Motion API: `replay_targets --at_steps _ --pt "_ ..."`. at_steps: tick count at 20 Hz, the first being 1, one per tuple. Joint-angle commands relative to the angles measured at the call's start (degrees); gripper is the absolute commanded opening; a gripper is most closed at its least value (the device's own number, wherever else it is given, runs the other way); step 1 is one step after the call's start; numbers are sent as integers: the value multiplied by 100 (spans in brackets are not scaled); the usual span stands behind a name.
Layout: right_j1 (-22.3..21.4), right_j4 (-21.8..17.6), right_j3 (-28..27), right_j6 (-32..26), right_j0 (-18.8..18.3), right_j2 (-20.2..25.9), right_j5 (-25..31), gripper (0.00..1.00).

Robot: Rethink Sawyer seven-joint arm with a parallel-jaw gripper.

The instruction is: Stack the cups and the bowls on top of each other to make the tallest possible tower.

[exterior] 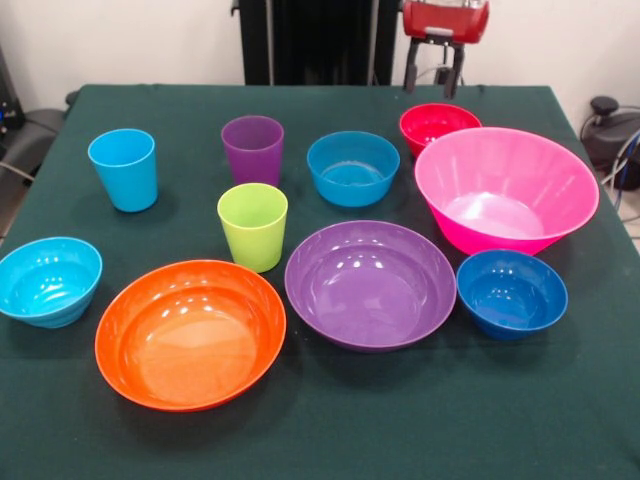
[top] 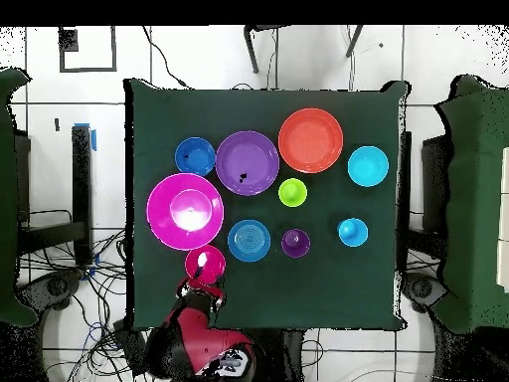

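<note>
Nothing stacked yet: all 10 pieces sit apart on the green table [exterior: 330, 440], no tower, so by my read the whole task is left.

Near to far in the front view:
- Lower left: wide orange bowl [exterior: 190, 333], closest to the bottom table edge.
- Lower centre: wide purple bowl [exterior: 371, 284], just beside the orange one, rims nearly touching.
- Lower right: dark blue bowl [exterior: 512, 292], just beside the purple bowl and under the pink bowl's rim.
- Far left: cyan bowl [exterior: 48, 280], upright, right at the left table edge. Looks like a risk of a knock-off.
- Centre: lime green cup [exterior: 253, 225], upright, mouth up, between the orange and purple bowls.
- Right: big pink bowl [exterior: 506, 188], tallest and widest, near the right table edge.
- Upper left: light blue cup [exterior: 123, 168], upright, well apart from the others.
- Upper centre: purple cup [exterior: 252, 148] and blue bowl [exterior: 353, 167], side by side, apart.
- Upper right: red bowl [exterior: 437, 125], partly hidden behind the pink bowl's rim, touching or nearly so.

Gripper [exterior: 435, 82] hangs at the top right, above and just behind the red bowl, 2 dark fingers [exterior: 457, 75] spread, holding nothing. Overhead view puts the gripper [top: 204, 289] at the red bowl's [top: 205, 264] lower edge.

Open room: bare cloth along the bottom of the front view and at the upper left corner; overhead view shows a wide bare strip on the bottom side of the table [top: 383, 288]. Centre is crowded, and the pink bowl blocks low passes on the red bowl's near side.
</note>
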Motion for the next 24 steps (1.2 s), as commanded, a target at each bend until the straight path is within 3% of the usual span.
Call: replay_targets --at_steps 1,5,10,24 --pt "563 357 -714 933 35 491 60 100" --pt "660 377 -816 928 3 488 84 100" --pt "1124 461 -1176 1052 -15 727 -5 100" --pt "1357 372 -1422 1053 -115 813 -13 100"
